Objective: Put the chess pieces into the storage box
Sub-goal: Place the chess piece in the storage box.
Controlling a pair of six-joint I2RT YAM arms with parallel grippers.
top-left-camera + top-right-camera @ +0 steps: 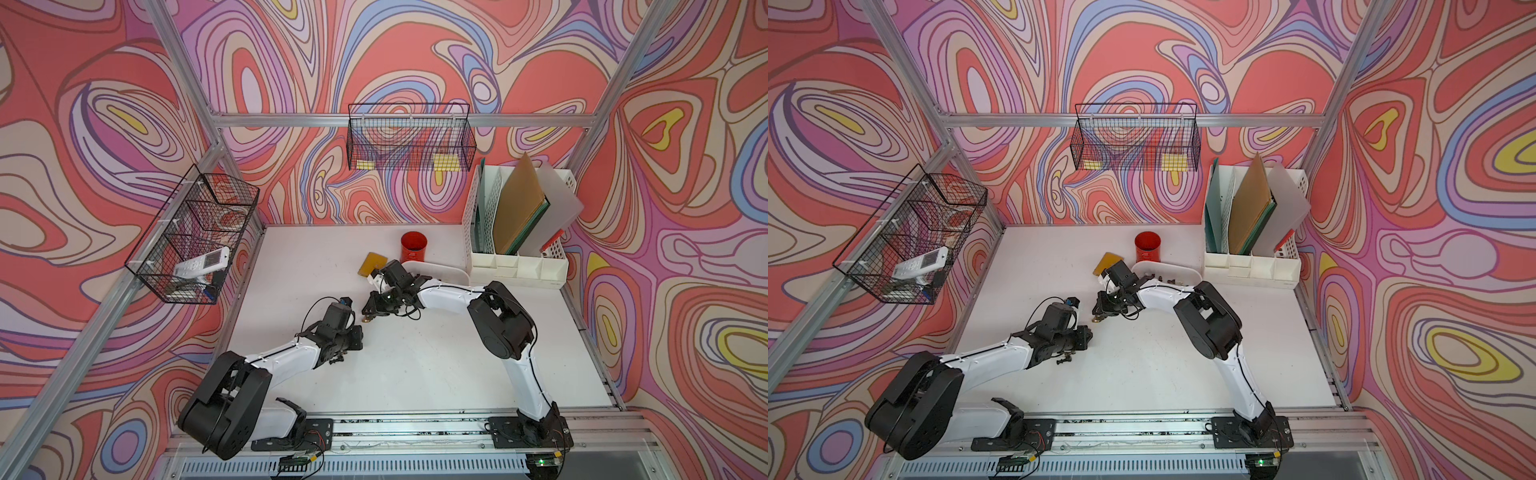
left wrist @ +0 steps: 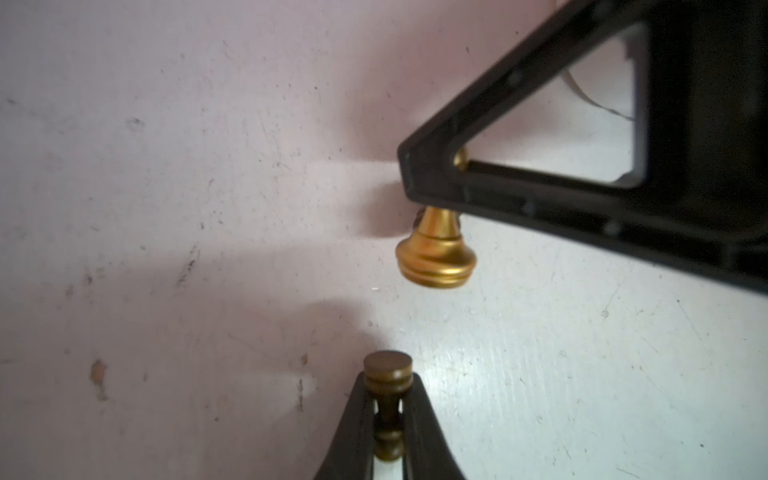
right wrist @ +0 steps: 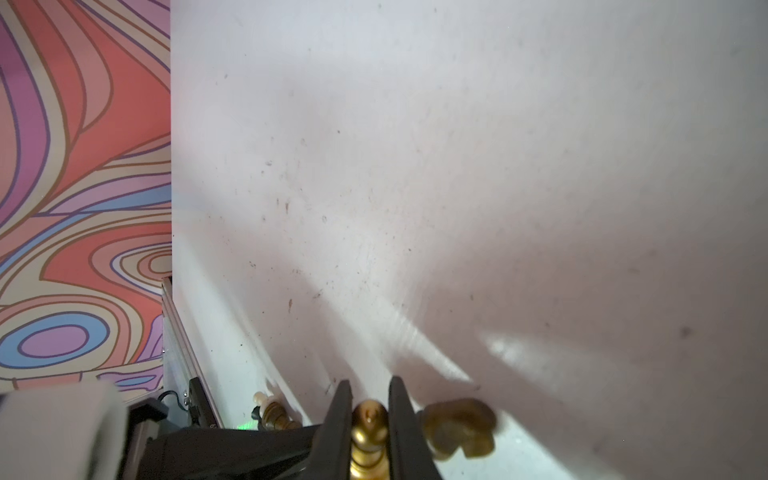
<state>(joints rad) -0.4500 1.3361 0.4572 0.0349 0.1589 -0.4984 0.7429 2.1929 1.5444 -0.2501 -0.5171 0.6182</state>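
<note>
My right gripper point(image 3: 370, 385) is shut on a bright gold chess piece point(image 3: 369, 430), gripped by its top with the round base point(image 2: 436, 259) hanging just above the table. In both top views this piece point(image 1: 367, 319) point(image 1: 1097, 320) sits mid-table under the right gripper point(image 1: 368, 312). Close by, my left gripper point(image 2: 387, 380) is shut on a darker brass piece point(image 2: 386, 368). A blurred brown piece point(image 3: 459, 428) shows beside the right finger. More pieces point(image 1: 1065, 358) lie by the left wrist. The white storage box point(image 1: 1187, 272) at the back holds several dark pieces.
A red cup point(image 1: 414, 247) stands behind the box, and a yellow card point(image 1: 372, 263) lies to the left of the box point(image 1: 446, 270). A white file organiser point(image 1: 519, 232) fills the back right corner. Wire baskets hang on the left wall point(image 1: 195, 237) and back wall point(image 1: 411, 137).
</note>
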